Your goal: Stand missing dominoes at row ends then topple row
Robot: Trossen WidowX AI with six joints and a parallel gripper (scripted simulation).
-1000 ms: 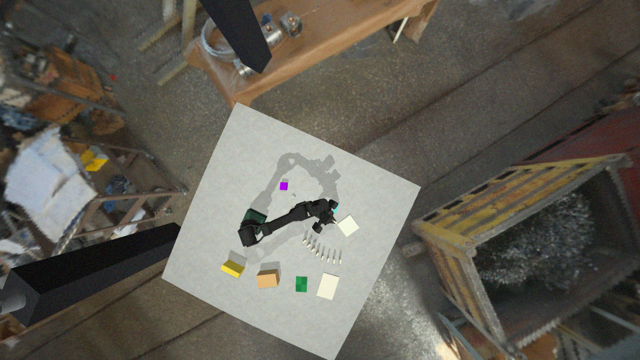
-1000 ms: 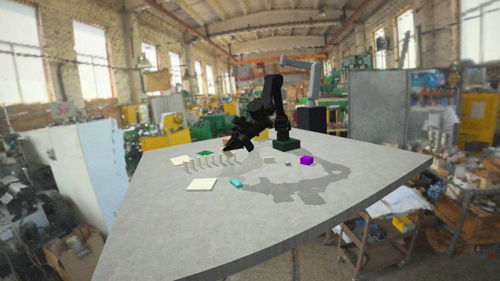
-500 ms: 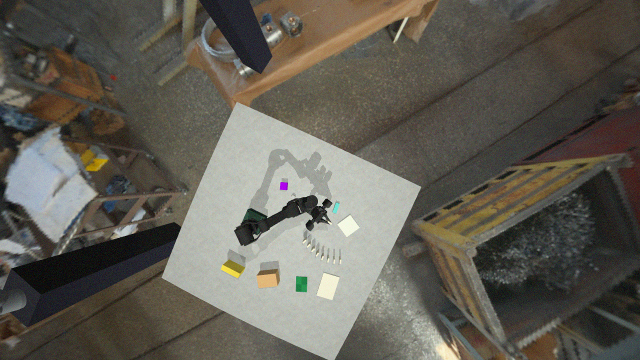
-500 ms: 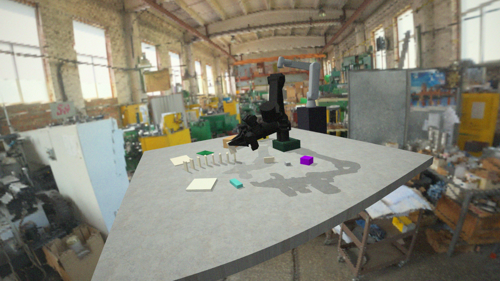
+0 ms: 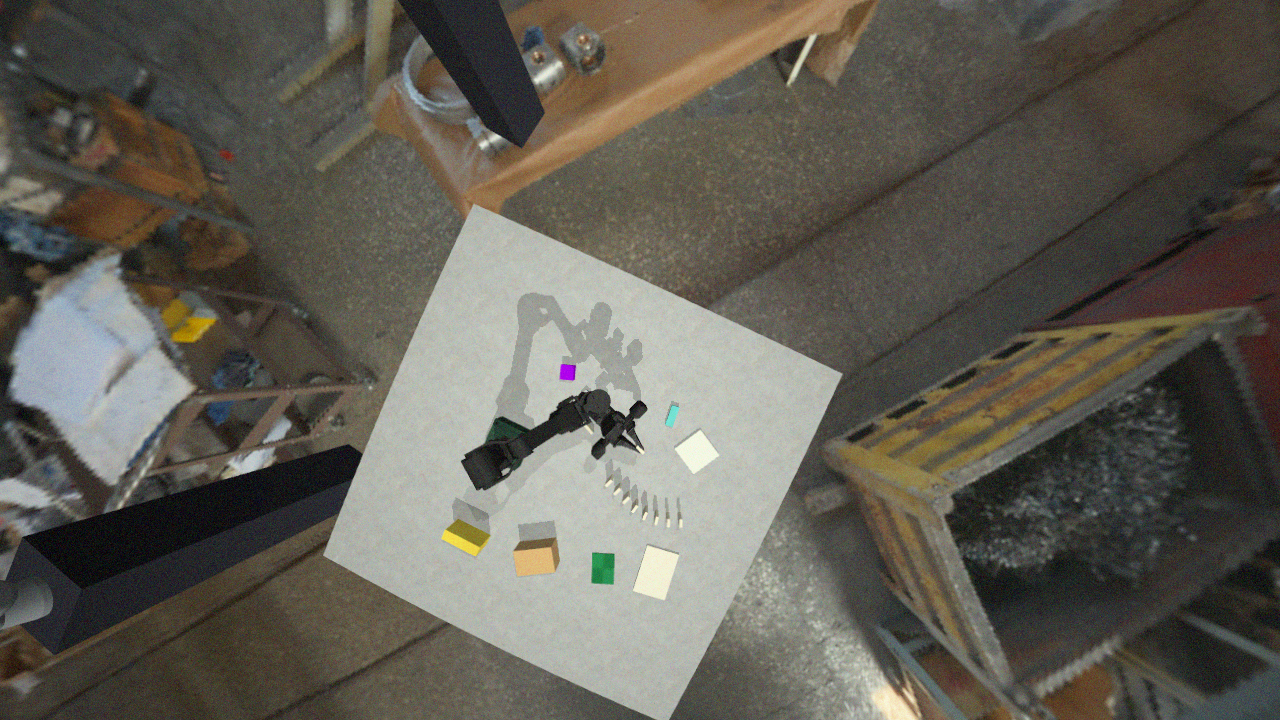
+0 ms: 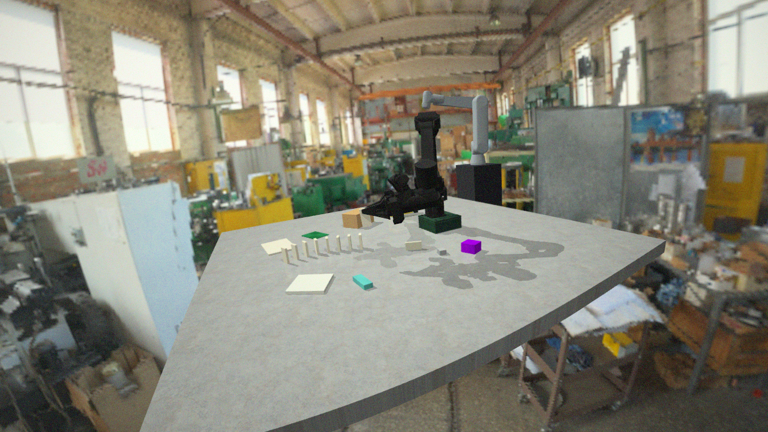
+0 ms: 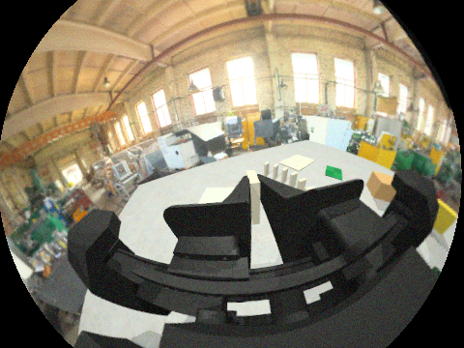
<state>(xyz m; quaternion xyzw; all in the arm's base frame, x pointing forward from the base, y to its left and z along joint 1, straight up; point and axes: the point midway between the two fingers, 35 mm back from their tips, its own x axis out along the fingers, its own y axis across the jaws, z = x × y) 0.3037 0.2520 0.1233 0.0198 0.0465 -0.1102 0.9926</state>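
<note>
In a factory hall, on the grey bench (image 6: 483, 322), the gripper (image 7: 254, 196) pinches a domino (image 7: 254, 199): light, stiff, easily tipped.

- Grey counter (image 6: 332, 344), square from above.
- Standing row of dominoes (image 6: 322, 246).
- Flat cream tiles (image 6: 309, 282) and (image 6: 276, 246), green tile (image 6: 314, 234).
- Teal block (image 6: 362, 281), purple cube (image 6: 471, 246), tan box (image 6: 352, 218), yellow block (image 5: 465, 536).
- Green arm base (image 6: 450, 221).

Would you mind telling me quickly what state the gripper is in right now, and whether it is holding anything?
Gripper: closed on a cream domino, held upright between the fingers, above the table near the row's end.
</note>
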